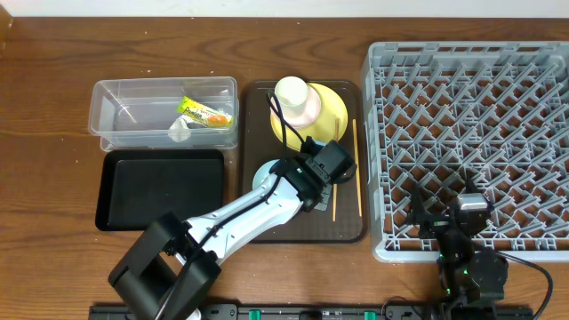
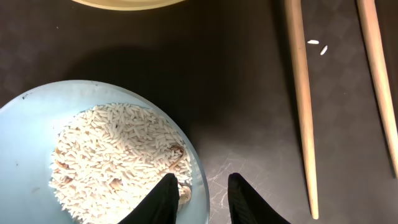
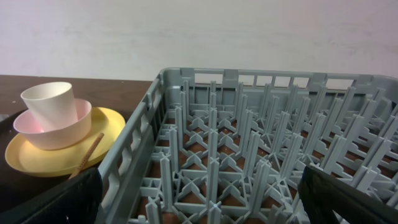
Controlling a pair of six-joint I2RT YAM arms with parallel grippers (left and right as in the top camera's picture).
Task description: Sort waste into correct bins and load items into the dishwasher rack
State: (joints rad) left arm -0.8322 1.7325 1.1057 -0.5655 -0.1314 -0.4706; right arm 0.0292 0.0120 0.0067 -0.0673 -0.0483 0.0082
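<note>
So, the grey rack (image 1: 471, 116) has the right gripper (image 3: 199, 194) spread wide over its near edge. The clear tub (image 1: 100, 111) holds the wrapper (image 1: 204, 113) and tissue (image 1: 180, 132). The blue bowl (image 2: 37, 124) of rice (image 2: 112, 155) sits on the brown tray (image 2: 249, 124), with the left gripper (image 2: 202, 186) narrowly parted astride its rim and the chopsticks (image 2: 301, 112) alongside.

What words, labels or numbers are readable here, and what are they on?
No text can be read anywhere.
On the snack wrapper in the clear tub: coloured print, too small and blurred to read.
On the grey rack: no writing visible.
</note>
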